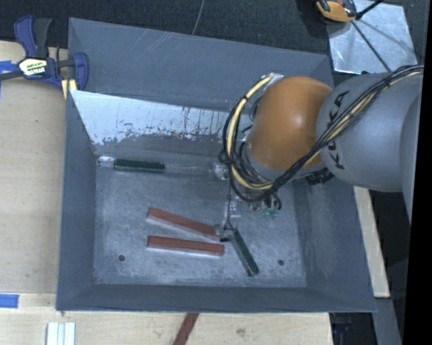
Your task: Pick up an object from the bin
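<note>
Much of claw [229,227] hidden under orange wrist cover [287,125] and cables; released or clenched: cannot tell. Arm [379,136] lettering reads KUKA, partly crossed by cables. Grey bin [77,217] holds:
- upper red-brown bar [179,221], right end at claw tip
- lower red-brown bar [186,245], below-left of claw
- dark green bar [245,258], top end at claw tip
- dark green stick [138,166], well away, up-left

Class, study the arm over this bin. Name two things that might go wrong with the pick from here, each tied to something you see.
1. The gripper sits where the upper brown stick, the lower brown stick and the slanted dark green stick nearly meet, so it may catch two at once or push one aside.
2. These sticks lie flat on the bin floor; a thin flat one may slip out on lifting.
</note>
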